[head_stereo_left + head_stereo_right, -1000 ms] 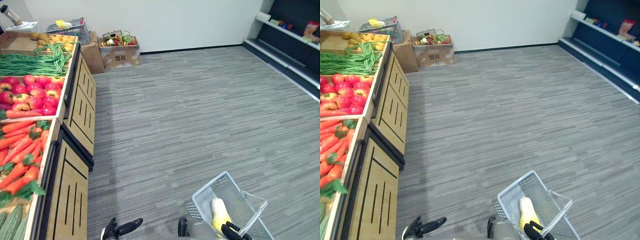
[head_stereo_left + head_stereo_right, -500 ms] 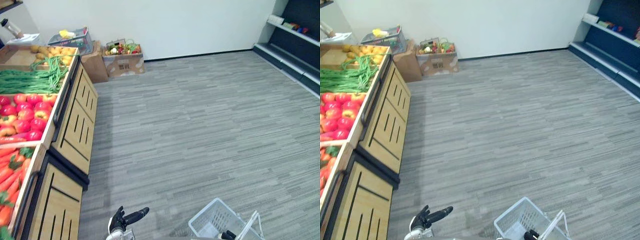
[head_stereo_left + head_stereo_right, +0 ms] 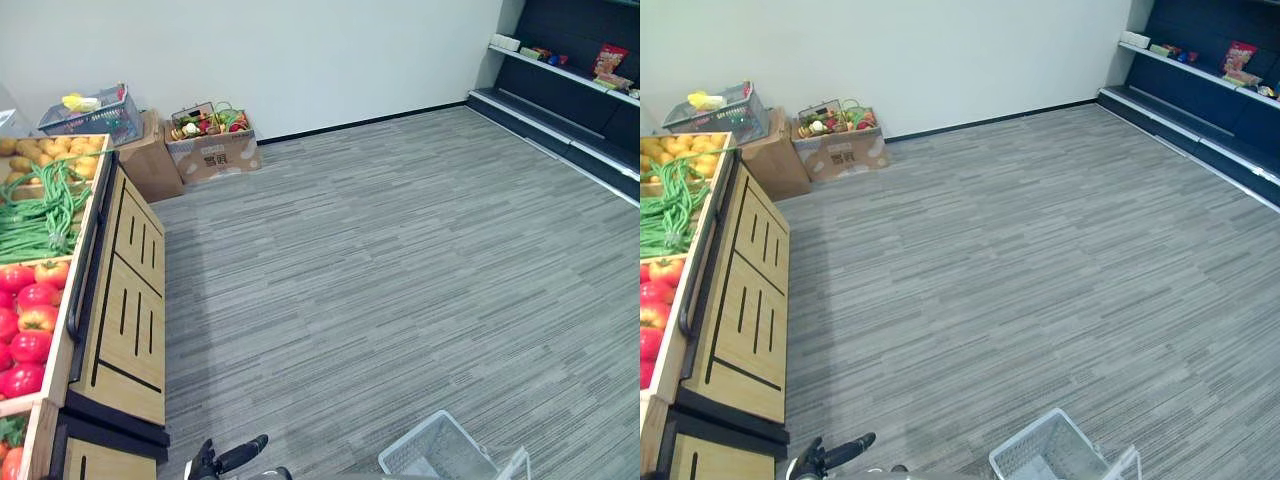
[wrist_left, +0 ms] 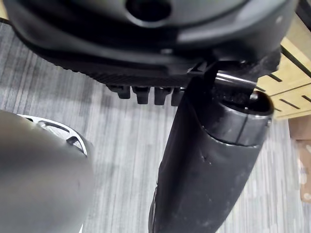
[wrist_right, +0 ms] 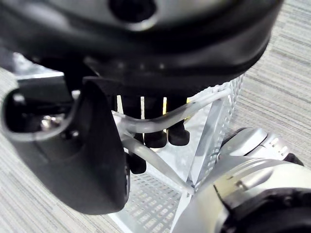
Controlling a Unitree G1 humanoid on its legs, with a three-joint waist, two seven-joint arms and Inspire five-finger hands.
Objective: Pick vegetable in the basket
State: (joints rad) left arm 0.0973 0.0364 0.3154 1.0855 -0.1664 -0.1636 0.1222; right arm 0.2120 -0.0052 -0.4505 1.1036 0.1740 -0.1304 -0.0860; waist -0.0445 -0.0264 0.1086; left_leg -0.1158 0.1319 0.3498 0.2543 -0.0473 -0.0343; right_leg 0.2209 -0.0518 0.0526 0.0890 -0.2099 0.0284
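Change, eye views: the head camera has swung since a second ago, so the produce stand now hugs the left edge. The basket sits lower, cut by the near edge.
Left hand, eye views: the left hand is at the near edge, stretched out straight as before and empty.
Open room, eye views: bare grey floor runs wide to the far wall. A cardboard box stands far left and shelves line the right.
Left wrist view: the fingers are relaxed above the floor, grasping nothing.
Right wrist view: the right hand is clenched round the basket's plastic handle. The yellow vegetable shows in slivers between the fingers, inside the basket.
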